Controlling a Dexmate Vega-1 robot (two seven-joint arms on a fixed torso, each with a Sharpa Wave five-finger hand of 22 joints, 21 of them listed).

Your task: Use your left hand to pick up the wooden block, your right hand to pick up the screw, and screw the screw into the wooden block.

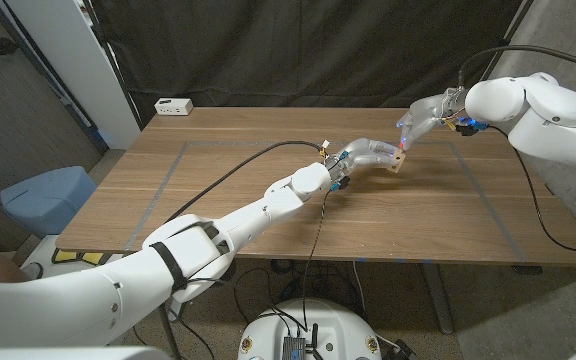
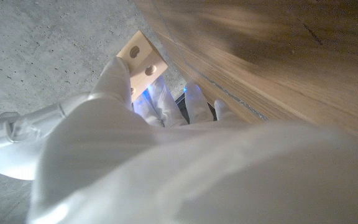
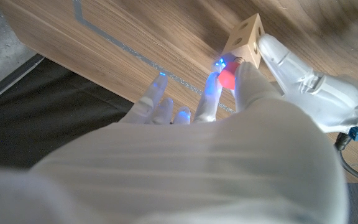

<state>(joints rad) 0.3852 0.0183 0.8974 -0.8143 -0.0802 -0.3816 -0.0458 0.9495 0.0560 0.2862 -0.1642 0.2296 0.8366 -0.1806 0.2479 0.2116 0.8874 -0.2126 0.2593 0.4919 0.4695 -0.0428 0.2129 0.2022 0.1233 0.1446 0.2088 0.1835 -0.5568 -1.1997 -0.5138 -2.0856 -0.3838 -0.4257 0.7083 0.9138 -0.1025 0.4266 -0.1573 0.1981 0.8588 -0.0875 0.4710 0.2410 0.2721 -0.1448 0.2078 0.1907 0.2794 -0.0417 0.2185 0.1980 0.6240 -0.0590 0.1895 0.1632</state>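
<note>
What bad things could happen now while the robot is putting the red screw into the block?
The left hand holds the wooden block only by its edge, above the table, so pushing might twist it loose. The right hand pinches the red screw at the fingertips; it could slip, or miss a hole.

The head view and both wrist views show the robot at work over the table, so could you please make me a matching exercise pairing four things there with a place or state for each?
Things:
1. block
2. left robot hand
3. right robot hand
4. white box

Places or states:
A. sits at the table's far left corner
B. pinches a red-headed screw against the block
C. pale wood with round holes, held above the table
D. grips the block

Pairs: 1-C, 2-D, 3-B, 4-A
</note>
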